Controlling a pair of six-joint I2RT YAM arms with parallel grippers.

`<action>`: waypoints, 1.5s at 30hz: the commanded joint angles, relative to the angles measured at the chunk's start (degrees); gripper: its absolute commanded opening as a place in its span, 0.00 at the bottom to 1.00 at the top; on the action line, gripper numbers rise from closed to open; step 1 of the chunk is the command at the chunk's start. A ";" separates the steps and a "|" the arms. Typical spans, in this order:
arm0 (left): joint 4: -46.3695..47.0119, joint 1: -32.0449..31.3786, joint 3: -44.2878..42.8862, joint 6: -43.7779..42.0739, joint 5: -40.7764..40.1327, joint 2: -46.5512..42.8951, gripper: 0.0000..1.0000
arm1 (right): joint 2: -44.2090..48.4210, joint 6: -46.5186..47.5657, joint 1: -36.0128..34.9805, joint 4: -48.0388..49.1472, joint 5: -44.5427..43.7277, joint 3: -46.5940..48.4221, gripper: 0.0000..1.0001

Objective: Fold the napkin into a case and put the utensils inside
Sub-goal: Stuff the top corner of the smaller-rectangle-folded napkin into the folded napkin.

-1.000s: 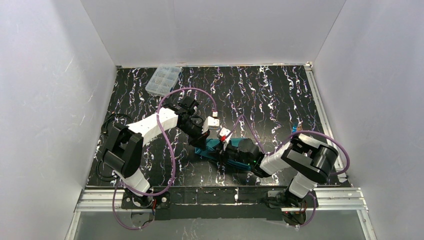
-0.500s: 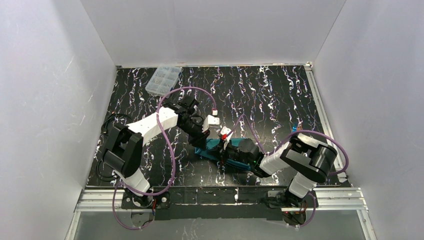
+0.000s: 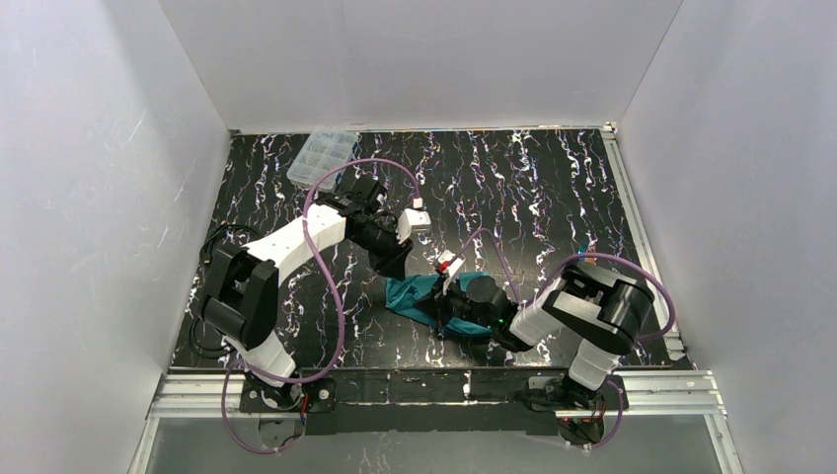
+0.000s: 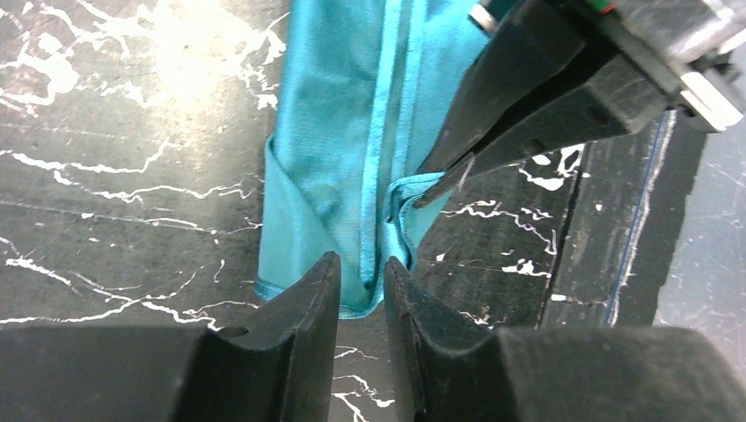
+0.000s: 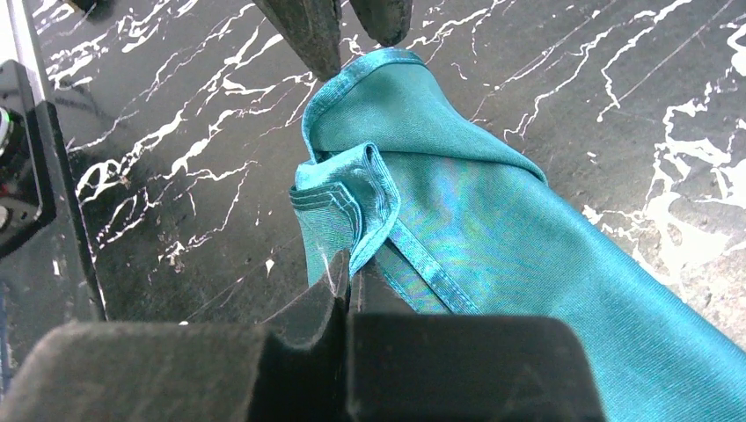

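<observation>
Looking down from the top: seeing the teal-green satiny cloth napkin with a lighter stitched hem (image 3: pixel 413 293) lying folded into a narrow strip on the black white-veined table (image 3: pixel 553 188), between the two arms and nearer the front edge. Finding the right gripper (image 3: pixel 441 293) down on it and the left gripper (image 3: pixel 395 265) just beside its left end. Noting plenty of bare table behind and to the right, and a clear plastic compartment box (image 3: pixel 321 156) sitting well apart in the far left corner. Not making out the utensils.

Looking from the left wrist: seeing the left gripper (image 4: pixel 362 268) hovering slightly parted over the napkin's (image 4: pixel 334 132) end, holding nothing, and the right gripper (image 4: pixel 422 192) pinching a curled hem corner.

Looking from the right wrist: seeing the right gripper (image 5: pixel 347 283) clamped tight on that doubled hem corner of the napkin (image 5: pixel 493 220), and the left gripper (image 5: pixel 343 22) standing apart just beyond the cloth's tip.

Judging the cloth as light, limp and slick, with layers likely sliding and unfolding under any pull. Judging the stitched hem corners as the firmest place for taking hold.
</observation>
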State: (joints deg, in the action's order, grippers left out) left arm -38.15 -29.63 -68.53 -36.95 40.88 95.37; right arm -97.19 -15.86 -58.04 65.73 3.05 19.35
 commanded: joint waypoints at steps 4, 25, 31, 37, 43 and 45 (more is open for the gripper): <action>5.50 -1.01 3.79 5.01 -5.08 -0.10 0.22 | -2.33 -9.44 -0.05 1.06 -1.25 -0.12 0.01; 11.94 -6.52 9.46 5.09 -13.86 0.28 0.19 | -0.43 -22.11 2.97 -8.50 0.82 2.74 0.01; 11.22 -7.90 9.46 5.22 -12.78 -0.09 0.23 | -2.82 -25.21 4.75 -9.61 5.83 4.97 0.01; 13.69 -8.65 9.52 4.75 -17.67 0.18 0.23 | -4.29 -25.92 5.10 -10.54 8.49 6.34 0.01; 16.14 -9.53 10.69 2.38 -23.50 -0.36 0.22 | -3.86 -26.62 5.95 -11.80 9.13 6.21 0.01; 16.09 -9.97 11.33 1.73 -24.28 -0.65 0.23 | -4.41 -27.35 6.57 -11.77 9.83 6.37 0.01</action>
State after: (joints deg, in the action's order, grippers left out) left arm -22.28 -38.76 -58.74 -33.06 20.08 95.61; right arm -100.86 -42.09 -52.40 55.94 11.11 24.71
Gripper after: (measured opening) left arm 0.226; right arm 0.040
